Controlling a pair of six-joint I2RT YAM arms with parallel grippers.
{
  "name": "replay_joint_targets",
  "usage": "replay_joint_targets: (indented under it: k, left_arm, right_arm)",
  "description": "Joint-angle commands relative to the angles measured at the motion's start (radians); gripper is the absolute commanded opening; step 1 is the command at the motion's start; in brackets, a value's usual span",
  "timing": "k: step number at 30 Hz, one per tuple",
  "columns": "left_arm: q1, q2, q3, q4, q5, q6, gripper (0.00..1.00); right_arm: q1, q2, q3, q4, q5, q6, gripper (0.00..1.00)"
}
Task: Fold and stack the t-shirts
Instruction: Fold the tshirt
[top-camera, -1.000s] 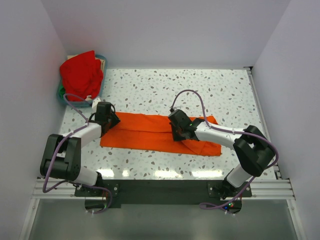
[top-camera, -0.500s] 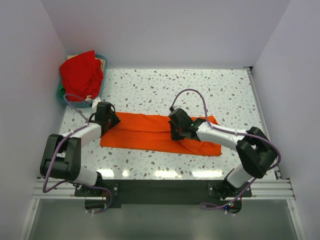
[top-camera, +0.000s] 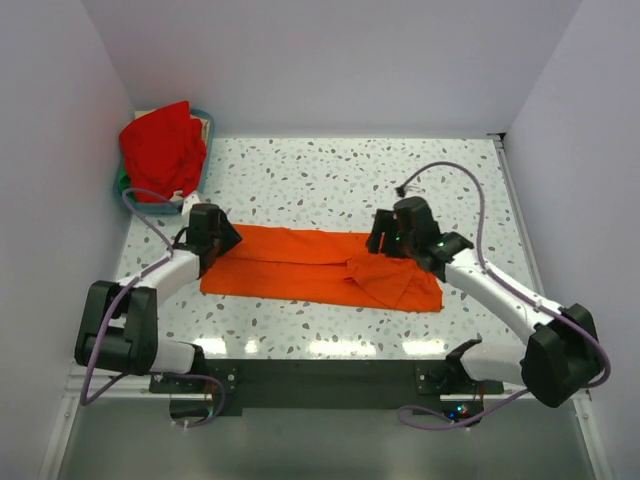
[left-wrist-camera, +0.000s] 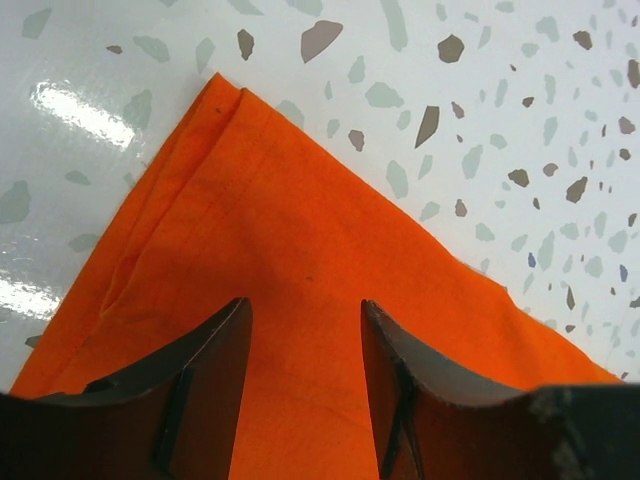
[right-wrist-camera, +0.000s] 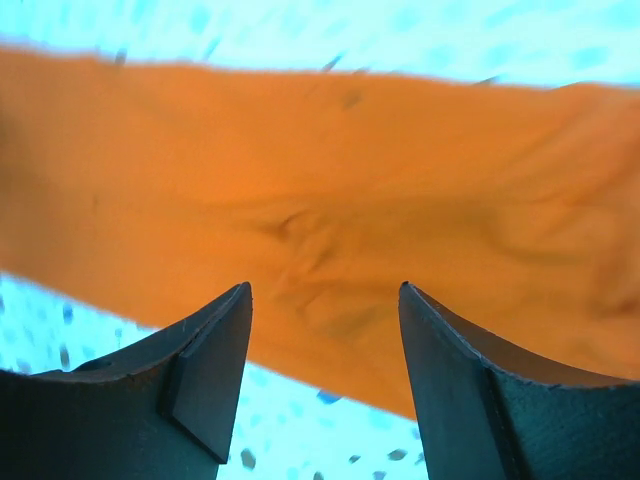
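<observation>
White walls (top-camera: 330, 60) close in a speckled table (top-camera: 330, 170) on three sides, and both arms reach out over it from the near edge.

An orange shirt (top-camera: 300, 265) lies flat on the near half of the table, folded into a long band running left to right. Its right end is lumpier, with a loose flap doubled back over the band. A red shirt (top-camera: 160, 150) sits heaped in a basket (top-camera: 204, 170) in the far left corner, well apart from the orange one and spilling over the rim.

The left gripper (top-camera: 218, 238) is at the band's left end. Its wrist camera shows the left gripper (left-wrist-camera: 303, 305) with both fingers spread over the cloth and only flat fabric showing between them. Just beyond lies a pointed corner of the orange shirt (left-wrist-camera: 300, 230), with a narrow hem fold along its left edge. I can't tell whether the fingertips rest on the cloth or hang just above it.

The right gripper (top-camera: 383, 243) is over the far edge of the band towards its right end. From its wrist the right gripper (right-wrist-camera: 325, 290) also has its fingers wide apart and grips nothing. The view is soft, but the orange shirt (right-wrist-camera: 330, 190) crosses it as a broad stripe with a small pucker of wrinkles near the middle, and table shows above and below it.

A purple cable (top-camera: 450, 175) loops up from the right wrist.
</observation>
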Motion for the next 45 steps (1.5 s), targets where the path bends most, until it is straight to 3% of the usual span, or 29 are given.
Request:
replay_joint_targets:
  k: [1,10,17,25,28,31,32,36,45]
  left_arm:
    - [-0.008,-0.055,-0.005,0.05,0.019,0.006,0.53]
    - [-0.057,-0.04,0.039,0.034,0.034,0.006,0.52]
    - [-0.057,0.096,0.165,-0.048,0.02,0.018,0.52]
    - [-0.052,0.167,0.207,-0.076,-0.004,0.018,0.51]
    - [-0.046,0.179,0.208,-0.088,-0.019,0.015,0.51]
    - [-0.034,0.201,0.205,-0.099,-0.023,0.007,0.51]
    - [-0.032,0.208,0.204,-0.099,-0.023,0.004,0.51]
    - [-0.023,0.228,0.198,-0.104,-0.026,-0.008,0.5]
    - [-0.017,0.268,0.193,-0.116,-0.027,-0.035,0.5]
  right_arm:
    - [-0.191,-0.066,-0.03,-0.041,-0.007,-0.008,0.63]
    - [-0.588,0.106,0.089,-0.038,-0.053,-0.058,0.62]
    - [-0.636,0.242,0.118,0.017,-0.124,-0.046,0.61]
    - [-0.638,0.316,0.091,0.097,-0.195,-0.005,0.59]
    - [-0.636,0.316,0.062,0.121,-0.209,0.011,0.47]
    - [-0.673,0.295,0.023,0.147,-0.216,0.021,0.31]
    - [-0.676,0.289,0.003,0.149,-0.218,0.024,0.21]
    - [-0.7,0.25,-0.035,0.151,-0.216,0.026,0.02]
    - [-0.713,0.074,-0.095,0.121,-0.106,0.009,0.0]
